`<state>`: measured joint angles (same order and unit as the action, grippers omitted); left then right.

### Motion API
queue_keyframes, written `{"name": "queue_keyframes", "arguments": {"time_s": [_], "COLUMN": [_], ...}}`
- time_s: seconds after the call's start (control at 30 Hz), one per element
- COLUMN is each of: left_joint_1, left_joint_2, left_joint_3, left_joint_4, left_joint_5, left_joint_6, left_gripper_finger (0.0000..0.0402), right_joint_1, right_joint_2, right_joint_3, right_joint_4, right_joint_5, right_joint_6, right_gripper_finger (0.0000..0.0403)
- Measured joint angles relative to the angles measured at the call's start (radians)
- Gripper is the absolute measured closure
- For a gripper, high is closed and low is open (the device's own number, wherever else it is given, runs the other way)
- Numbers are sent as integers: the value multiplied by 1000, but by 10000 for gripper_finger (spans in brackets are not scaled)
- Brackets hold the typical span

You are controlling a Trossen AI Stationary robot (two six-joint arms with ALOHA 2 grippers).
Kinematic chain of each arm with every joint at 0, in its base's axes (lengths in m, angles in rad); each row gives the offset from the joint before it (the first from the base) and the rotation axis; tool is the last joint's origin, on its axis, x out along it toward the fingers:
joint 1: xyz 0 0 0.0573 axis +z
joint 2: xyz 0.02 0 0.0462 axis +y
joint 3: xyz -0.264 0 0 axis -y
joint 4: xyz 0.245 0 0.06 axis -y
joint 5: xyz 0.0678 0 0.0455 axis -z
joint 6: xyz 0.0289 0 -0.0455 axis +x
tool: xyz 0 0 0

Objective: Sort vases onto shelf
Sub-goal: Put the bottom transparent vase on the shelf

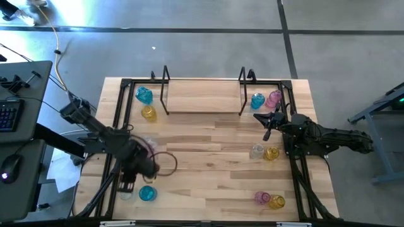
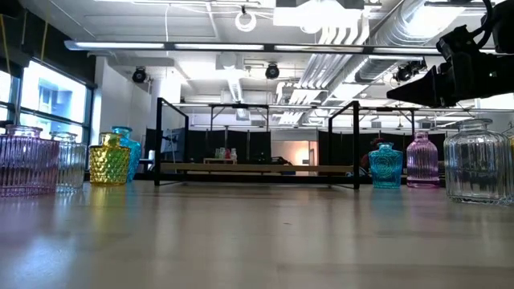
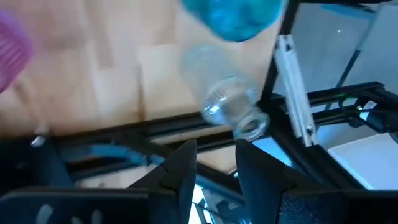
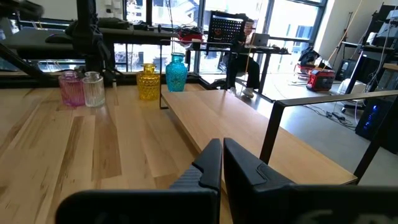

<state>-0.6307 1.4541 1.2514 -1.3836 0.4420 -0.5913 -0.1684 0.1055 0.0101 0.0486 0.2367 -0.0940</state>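
**Two arms over a table of scattered vases**

Two dark arms reach over the wooden table [image 1: 208,148]. The left jaws [image 3: 214,163] hang above the table's near-left corner, parted with nothing between them; just beyond their tips a clear vase [image 3: 227,102] stands upright by the black rail, a teal vase [image 3: 233,15] beyond it. A pink vase [image 1: 149,145] stands close by that arm. The right jaws [image 4: 222,163] are pressed together, empty, held above the table's right side and pointing at the shelf [image 1: 203,93].

The shelf, a thin black frame, stands at the middle of the far edge, and no vase is on it. To its left stand a teal vase [image 1: 144,95] and a yellow vase [image 1: 149,113]; to its right, a teal vase [image 1: 257,100] and a pink vase [image 1: 274,98]. Farther forward on the right sit a clear and yellow pair [image 1: 265,152], and at the near-right corner a pink and yellow pair [image 1: 269,200].
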Motion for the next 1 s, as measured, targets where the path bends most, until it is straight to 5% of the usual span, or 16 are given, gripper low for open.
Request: {"name": "queue_keyframes", "arguments": {"time_s": [0.4,1.0], "left_joint_1": [-177,-197], "left_joint_2": [93,114], "left_joint_3": [0,0], "left_joint_4": [55,70], "left_joint_5": [-14,-72], "left_joint_6": [-86,-164], "left_gripper_finger": [300,300], "right_joint_1": [0,0], "right_joint_2": [0,0], "right_joint_3": [0,0], "right_joint_4": [0,0], "right_joint_5": [0,0], "right_joint_6": [0,0], "right_gripper_finger": [403,403]}}
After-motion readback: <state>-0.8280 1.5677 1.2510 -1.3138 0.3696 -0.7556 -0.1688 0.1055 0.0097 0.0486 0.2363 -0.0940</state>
